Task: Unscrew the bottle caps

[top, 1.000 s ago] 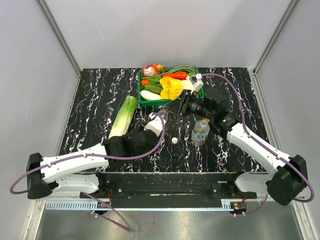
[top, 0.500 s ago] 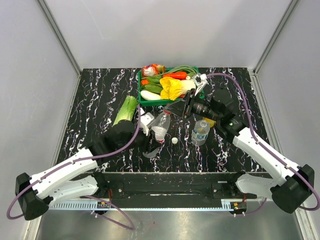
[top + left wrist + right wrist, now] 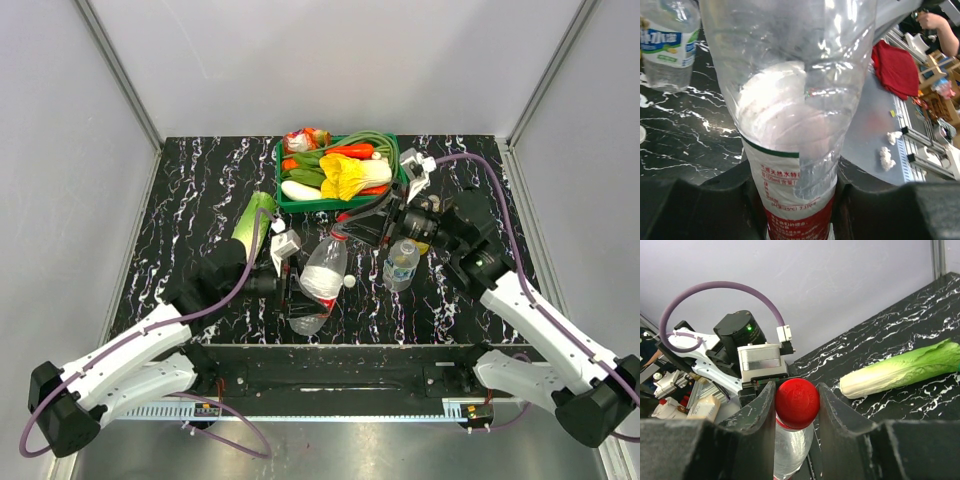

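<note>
A clear plastic bottle with a red-and-white label is held tilted above the table by my left gripper, which is shut on its lower body. Its red cap points toward the right arm. My right gripper has a finger on each side of the red cap and grips it. A second small bottle with a blue-green label stands upright and uncapped on the table; it also shows in the left wrist view. A white cap lies loose beside it. No yellow cap is clearly visible.
A green basket full of vegetables stands at the back centre. A napa cabbage lies left of it, and shows in the right wrist view. A red cloth lies beyond the table's front edge.
My left gripper has lifted the red-capped bottle off the table and tilted it toward the right arm. My right gripper has moved up, still closed around the red cap.
</note>
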Motion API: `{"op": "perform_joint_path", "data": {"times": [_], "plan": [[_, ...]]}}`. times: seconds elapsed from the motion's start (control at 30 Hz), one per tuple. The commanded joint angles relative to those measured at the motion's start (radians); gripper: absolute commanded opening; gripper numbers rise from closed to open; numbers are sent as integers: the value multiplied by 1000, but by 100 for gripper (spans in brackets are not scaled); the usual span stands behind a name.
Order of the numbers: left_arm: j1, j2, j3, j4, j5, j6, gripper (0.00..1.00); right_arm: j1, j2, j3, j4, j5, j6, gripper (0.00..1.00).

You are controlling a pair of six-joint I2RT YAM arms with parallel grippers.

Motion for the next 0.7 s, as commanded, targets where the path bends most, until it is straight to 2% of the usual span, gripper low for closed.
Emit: {"op": "perform_joint_path", "data": {"times": [0.0,0.2,0.4,0.67], "plan": [[4,-18,-3,192,171,-19,15,-3,-57,-26,60,18,-33,0],[18,2,-19,267,197,-65,15,-5,-137,-55,83,46,-42,0],[49,-4,-23,275,156,-79,14,-5,-184,-69,25,144,-67,0],[173,-26,-55,233,43,-119,9,-5,-167,-55,-82,216,-96,0]]}}
